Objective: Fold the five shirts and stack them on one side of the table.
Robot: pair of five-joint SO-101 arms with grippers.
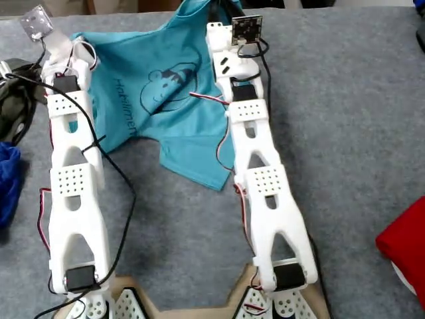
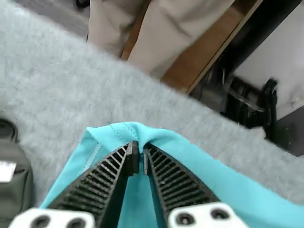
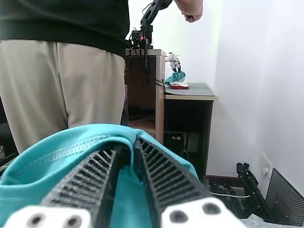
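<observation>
spread over the grey felt table (image 1: 345, 100), print up and rumpled: the teal shirt (image 1: 153, 100), lying between and behind the two sets of fingertips, one corner trailing back toward the arm bases. closed tight on a fold of its stitched edge: the left gripper (image 2: 138, 154), raised, some way above the felt. likewise clamped on a hem: the right gripper (image 3: 133, 145), raised well off the table, with cloth draped over the jaws. probably held by two spaced points of one edge in order to pull the fabric taut and lay it flat ahead of a first fold; judged an early step, this shirt being wholly unfolded. off to the right gripper's outer side, well apart, at the table's edge: a red garment (image 1: 405, 246). off to the left gripper's outer side: a blue cloth (image 1: 8, 179) and, nearer, a dark pouch (image 2: 12, 166) on the felt. beyond the right gripper, across the room: a wooden cabinet (image 3: 159, 104) against a white wall (image 3: 256, 71).
</observation>
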